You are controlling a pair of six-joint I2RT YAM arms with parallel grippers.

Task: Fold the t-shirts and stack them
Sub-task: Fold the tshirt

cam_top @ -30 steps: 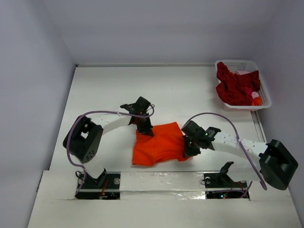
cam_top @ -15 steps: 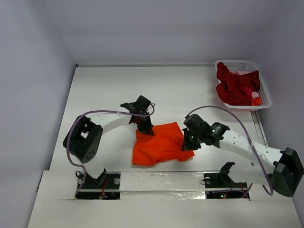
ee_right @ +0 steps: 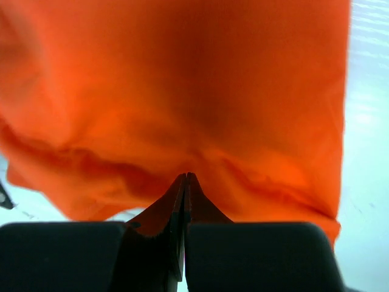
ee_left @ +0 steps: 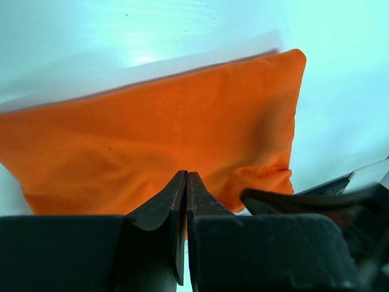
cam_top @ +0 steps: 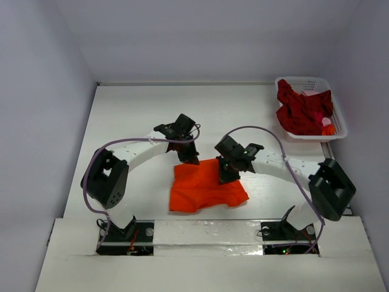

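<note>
The bright orange t-shirt (cam_top: 203, 188) lies partly folded on the white table in front of the arm bases. My left gripper (cam_top: 189, 160) is at its far left corner with jaws shut, hovering empty above the cloth. My right gripper (cam_top: 223, 176) is over the shirt's far right part, jaws shut (ee_right: 185, 176) and empty. The dark red t-shirts (cam_top: 301, 112) lie bunched in the basket at the far right.
The white lattice basket (cam_top: 338, 121) stands at the table's far right corner, with a small orange-pink item (cam_top: 328, 126) in it beside the red shirts. The side walls enclose the table. The right arm's cable arcs above the shirt.
My right gripper has moved left and away from the shirt's right edge to its far middle, leaving the cloth where it lay. My left gripper shifted slightly farther back at the far left corner.
</note>
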